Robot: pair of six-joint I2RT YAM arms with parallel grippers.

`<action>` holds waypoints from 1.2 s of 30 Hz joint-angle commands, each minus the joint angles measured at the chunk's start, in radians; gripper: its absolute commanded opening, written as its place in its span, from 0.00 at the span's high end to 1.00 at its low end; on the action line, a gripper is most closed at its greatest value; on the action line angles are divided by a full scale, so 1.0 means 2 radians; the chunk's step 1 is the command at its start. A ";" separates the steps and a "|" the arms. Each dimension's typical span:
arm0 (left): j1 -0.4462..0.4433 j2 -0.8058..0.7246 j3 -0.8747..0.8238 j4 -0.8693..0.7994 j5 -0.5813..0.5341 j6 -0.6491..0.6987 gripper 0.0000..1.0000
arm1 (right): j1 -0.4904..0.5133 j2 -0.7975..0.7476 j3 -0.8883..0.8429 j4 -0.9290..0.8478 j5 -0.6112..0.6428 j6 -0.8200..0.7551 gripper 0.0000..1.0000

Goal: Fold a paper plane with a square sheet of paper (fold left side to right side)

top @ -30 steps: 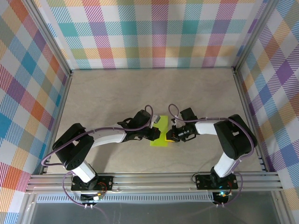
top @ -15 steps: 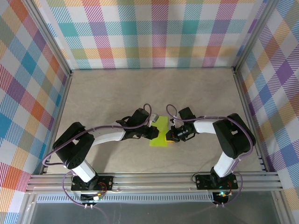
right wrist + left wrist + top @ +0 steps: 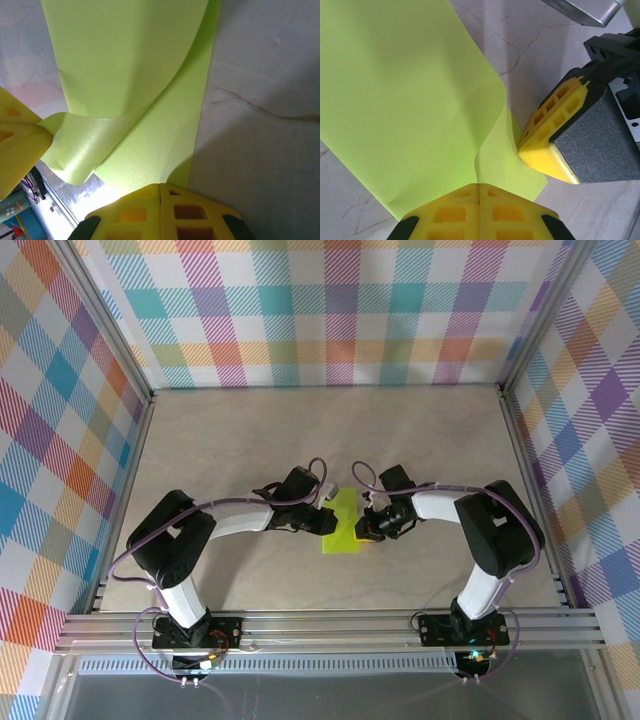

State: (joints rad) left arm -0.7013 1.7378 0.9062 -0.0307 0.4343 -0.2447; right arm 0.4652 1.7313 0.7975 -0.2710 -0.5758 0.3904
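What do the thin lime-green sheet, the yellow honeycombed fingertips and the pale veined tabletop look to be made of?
Thin lime-green sheet: paper, matte. It curls softly and light glows through it.
Yellow honeycombed fingertips: likely moulded plastic or rubber, satin finish. Open lattice cells show.
Pale veined tabletop: marble-look surface, perhaps laminate, with a faint sheen. Thin brown veins run across it.

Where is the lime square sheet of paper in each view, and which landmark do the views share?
Top external: the thin lime-green square sheet of paper lies mid-table, between the grippers.
Left wrist: upper left, curling into the left gripper below.
Right wrist: top centre, above the right gripper.
Shared landmark: the left gripper pinching the raised edge.
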 commanded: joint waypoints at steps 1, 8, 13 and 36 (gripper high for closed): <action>0.008 0.008 0.015 -0.012 0.013 0.013 1.00 | -0.002 0.020 0.001 -0.026 0.049 -0.015 1.00; 0.012 0.023 0.025 -0.021 0.003 0.025 1.00 | -0.002 0.023 0.002 -0.035 0.053 -0.016 1.00; 0.014 0.032 0.036 -0.035 -0.011 0.038 1.00 | -0.002 0.024 0.003 -0.036 0.056 -0.016 1.00; 0.021 0.043 0.048 -0.049 -0.044 0.057 1.00 | -0.002 0.029 0.002 -0.037 0.058 -0.015 1.00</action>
State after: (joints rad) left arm -0.6769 1.8114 0.9791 -0.1066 0.3542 -0.1513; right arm 0.4652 1.7405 0.8120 -0.2935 -0.5751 0.3786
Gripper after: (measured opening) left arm 0.049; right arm 0.059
